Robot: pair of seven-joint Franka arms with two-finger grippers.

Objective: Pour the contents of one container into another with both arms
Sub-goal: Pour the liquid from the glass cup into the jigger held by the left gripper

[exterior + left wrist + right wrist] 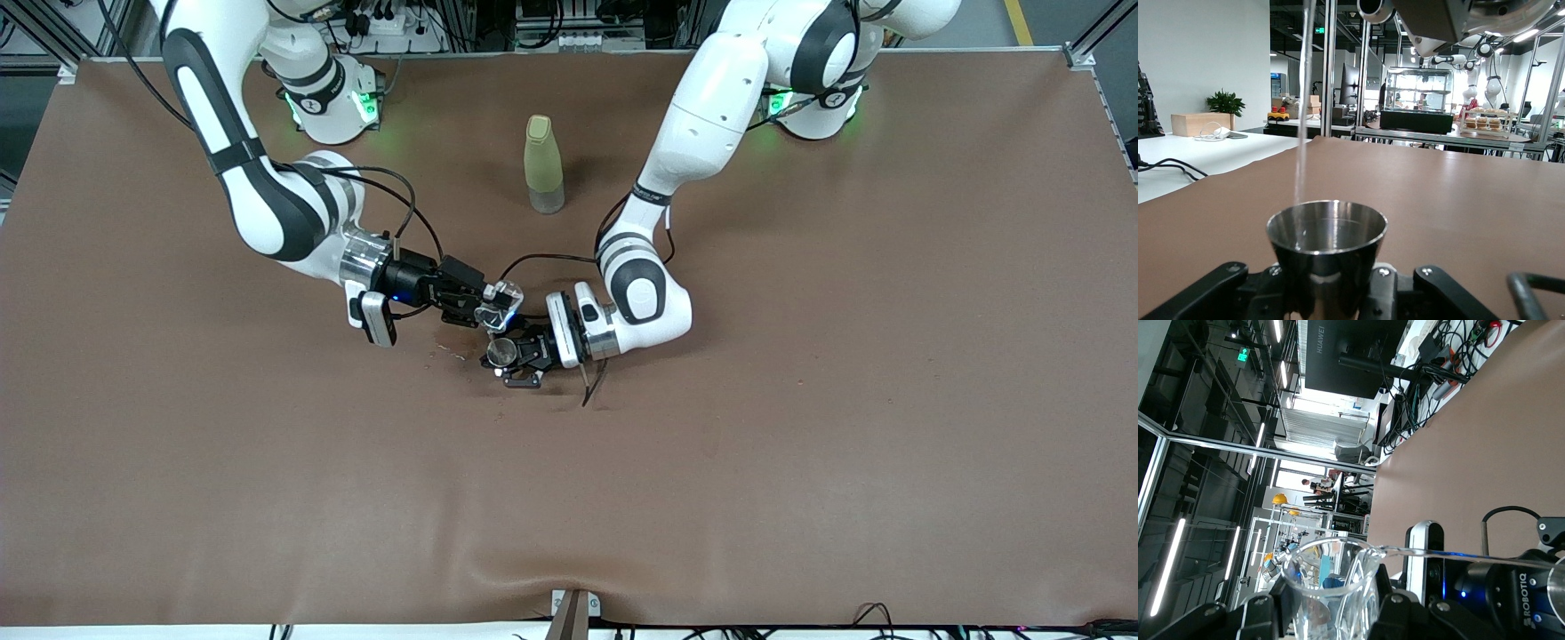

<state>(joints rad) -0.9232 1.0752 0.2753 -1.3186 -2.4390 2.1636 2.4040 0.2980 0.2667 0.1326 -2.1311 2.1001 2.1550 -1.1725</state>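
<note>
The jigger's (pixel 1327 250) lower half is hidden between the left pincer's (pixel 1328 293) fingers.

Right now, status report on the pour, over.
Right claw shut on glass cup, tipped over jigger. Left claw shut on jigger. Stream running. Bottle clear.

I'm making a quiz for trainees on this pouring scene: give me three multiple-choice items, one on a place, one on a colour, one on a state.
1. The clear cup in the right pincer is over:
A the bottle
B the jigger
C bare table

2. The bottle is:
A pale yellow-green
B red
C blue

3. The jigger in the left pincer is:
A lying on its side
B upside down
C upright, with a stream falling in

Key: 1 B, the tilted cup hangs just above the jigger's rim; 2 A, front view; 3 C, left wrist view.
</note>
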